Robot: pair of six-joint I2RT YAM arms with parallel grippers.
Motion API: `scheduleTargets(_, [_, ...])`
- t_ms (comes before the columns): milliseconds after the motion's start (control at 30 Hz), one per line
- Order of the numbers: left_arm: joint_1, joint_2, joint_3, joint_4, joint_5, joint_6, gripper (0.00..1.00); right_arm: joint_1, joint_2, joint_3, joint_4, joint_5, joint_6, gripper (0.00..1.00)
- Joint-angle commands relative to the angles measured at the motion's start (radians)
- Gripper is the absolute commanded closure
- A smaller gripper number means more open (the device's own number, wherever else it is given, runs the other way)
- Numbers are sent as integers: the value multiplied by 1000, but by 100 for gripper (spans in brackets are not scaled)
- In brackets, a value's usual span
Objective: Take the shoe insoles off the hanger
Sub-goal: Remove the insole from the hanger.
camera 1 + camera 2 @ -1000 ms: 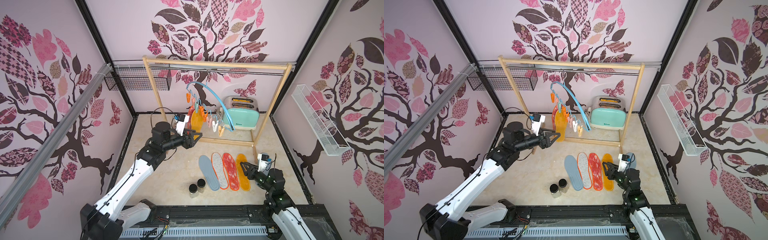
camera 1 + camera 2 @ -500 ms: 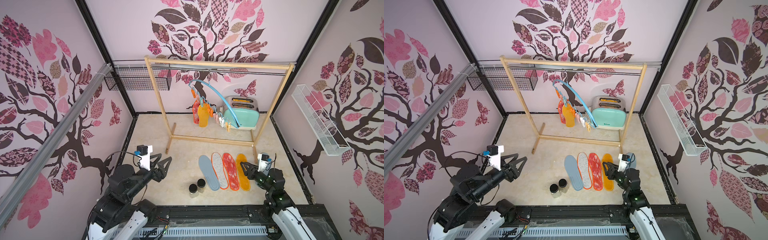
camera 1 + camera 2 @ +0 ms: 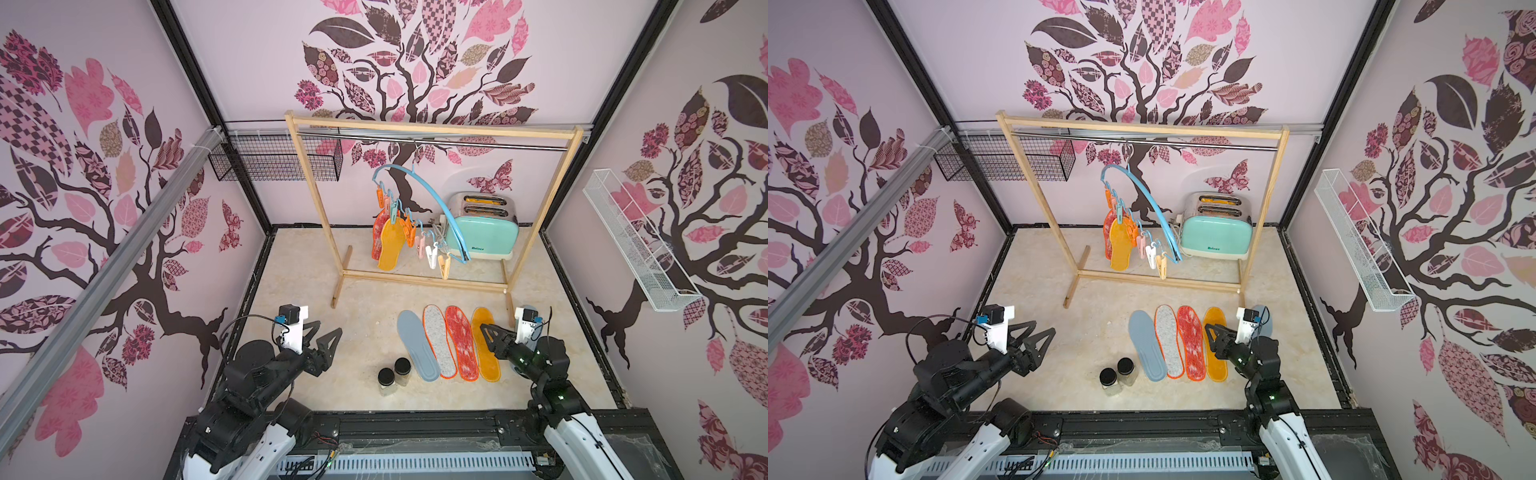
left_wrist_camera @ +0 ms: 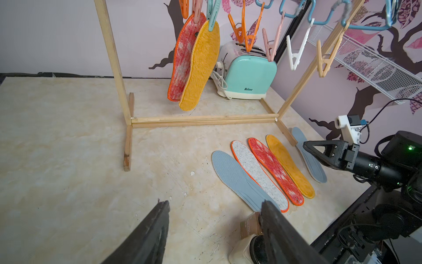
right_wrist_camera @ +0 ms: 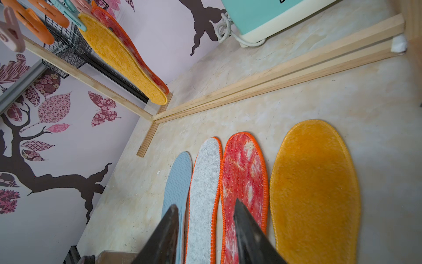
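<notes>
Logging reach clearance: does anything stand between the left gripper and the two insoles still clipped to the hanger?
Nothing visible does. The open left gripper faces the yellow insole and red insole across the tabletop; the wooden frame's post stands aside, its bottom bar below them.

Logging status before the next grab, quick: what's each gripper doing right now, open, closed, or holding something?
Left gripper: open, holding nothing.
Right gripper: open, holding nothing.
</notes>
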Motion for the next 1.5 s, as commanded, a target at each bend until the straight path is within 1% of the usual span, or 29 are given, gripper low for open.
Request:
scheduleTargets(0, [3,-12,-7,15,10,11,32,10,4,30,21,3,-2,57])
scheduleTargets(433, [-3,1,-9,21,39,17,33,14,33,33,36,1,-7,57])
scheduleTargets(800, [-15,-16,-8,20,36,17,34,17,29,39,21,9,-12,57])
scheduleTargets(1067, [-35,3,-9,25,25,0,35,16,40,41,17,8,-9,57])
scheduleTargets(1167, [-36,93,22,33,39,-54,35,17,35,36,26,2,-2,57])
scheduleTargets(1233, [-36,189,56,60,87,-110,36,19,33,36,24,14,-2,57])
scheduleTargets(1300, [-36,273,49,173,172,-151,37,20,36,38,16,31,-1,57])
scheduleTargets(1333, [-35,314,42,243,194,-160,38,19,39,40,14,28,0,57])
scheduleTargets(1400, [-35,392,41,347,174,-185,38,19,45,40,19,14,2,57])
scheduleTargets(1467, [-36,469,40,443,157,-180,38,19,44,40,17,13,5,57])
